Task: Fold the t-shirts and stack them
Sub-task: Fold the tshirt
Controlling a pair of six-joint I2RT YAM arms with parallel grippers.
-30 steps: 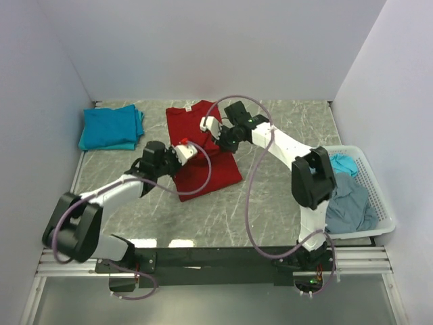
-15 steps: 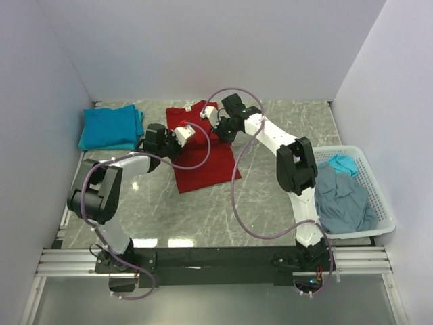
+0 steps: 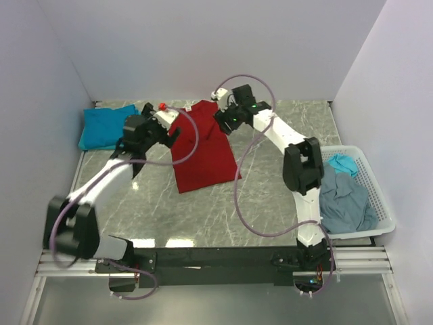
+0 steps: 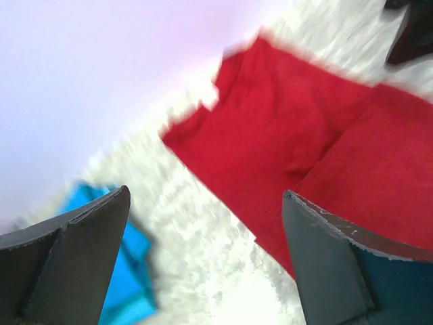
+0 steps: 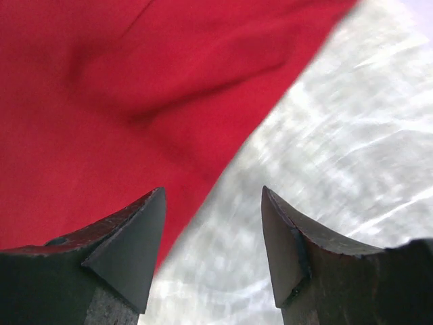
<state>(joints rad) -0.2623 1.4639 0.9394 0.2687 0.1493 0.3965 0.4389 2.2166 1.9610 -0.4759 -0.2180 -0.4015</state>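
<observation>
Status: the table [image 3: 203,217] carries the red t-shirt [image 3: 203,156] at centre-back, lying flat with its collar toward the far wall. It is a long strip and the left wrist view shows one layer lapped over another, so we read it as part-folded with the lengthwise folds probably in. The cross fold is not done and it is not stacked. The white basket [image 3: 381,203] at the right edge holds the crumpled grey-blue t-shirt [image 3: 345,203], untouched. The folded teal t-shirts [image 3: 101,128] sit at the far left as a neat pile, so we count that as done and as the stack target. A smaller teal t-shirt [image 3: 344,162] is bunched at the back of the basket. The left hand [image 4: 206,196] is spread wide and holds nothing, off the red shirt's left side near the collar. The right hand [image 5: 213,196] is also spread and empty, over the shirt's right edge. We call it roughly halfway: finish the red shirt, then the two in the basket.
</observation>
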